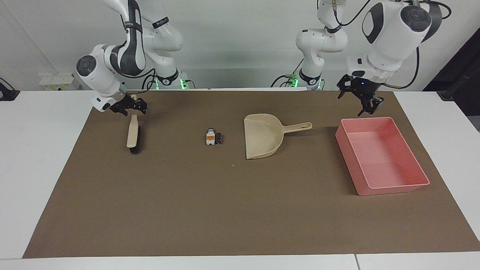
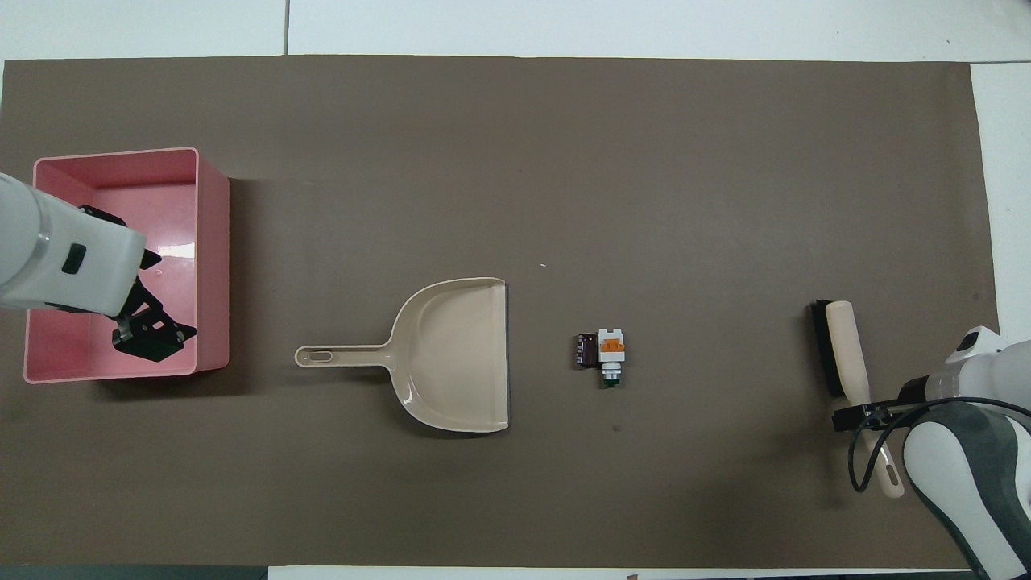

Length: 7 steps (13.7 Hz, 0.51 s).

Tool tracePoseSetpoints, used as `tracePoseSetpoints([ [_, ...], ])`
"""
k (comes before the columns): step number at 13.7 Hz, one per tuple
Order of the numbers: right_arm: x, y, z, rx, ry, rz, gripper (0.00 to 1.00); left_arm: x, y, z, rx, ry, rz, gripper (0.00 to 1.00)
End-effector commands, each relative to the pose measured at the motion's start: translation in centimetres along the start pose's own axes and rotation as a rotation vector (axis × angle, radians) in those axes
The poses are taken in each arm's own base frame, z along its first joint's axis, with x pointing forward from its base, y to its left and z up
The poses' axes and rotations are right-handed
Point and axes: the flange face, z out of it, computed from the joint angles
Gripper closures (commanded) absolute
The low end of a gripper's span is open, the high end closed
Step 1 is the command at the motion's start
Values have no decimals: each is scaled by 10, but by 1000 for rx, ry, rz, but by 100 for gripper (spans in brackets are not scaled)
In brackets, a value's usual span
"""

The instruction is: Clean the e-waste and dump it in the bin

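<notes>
The e-waste lies on the brown mat: a white block with an orange patch (image 1: 210, 137) (image 2: 612, 347) touching a dark cylinder (image 1: 219, 138) (image 2: 584, 351). The beige dustpan (image 1: 262, 137) (image 2: 451, 354) lies beside them, toward the left arm's end. The pink bin (image 1: 382, 187) (image 2: 211, 266) stands past the dustpan's handle. A brush (image 1: 133, 135) (image 2: 842, 346) lies toward the right arm's end. My right gripper (image 1: 131, 108) (image 2: 860, 412) is down at the middle of the brush. My left gripper (image 1: 360, 101) (image 2: 153, 338) is open and empty, raised over the bin's end nearest the robots.
The brown mat (image 1: 225, 210) covers most of the white table. A tiny white speck (image 2: 544, 264) lies on it, farther from the robots than the e-waste.
</notes>
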Motion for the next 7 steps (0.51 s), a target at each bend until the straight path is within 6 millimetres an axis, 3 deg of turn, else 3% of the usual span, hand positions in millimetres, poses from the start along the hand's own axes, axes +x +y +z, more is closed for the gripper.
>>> tracePoseSetpoints([
  [1,-11,8,7,9,15,-36,14,11,27,25,1,4,188,1],
  [4,-12,10,10,11,8,-53,23,45,52,48,31,4,298,1],
  [7,-13,9,11,15,-5,-73,35,72,68,93,51,11,349,1],
])
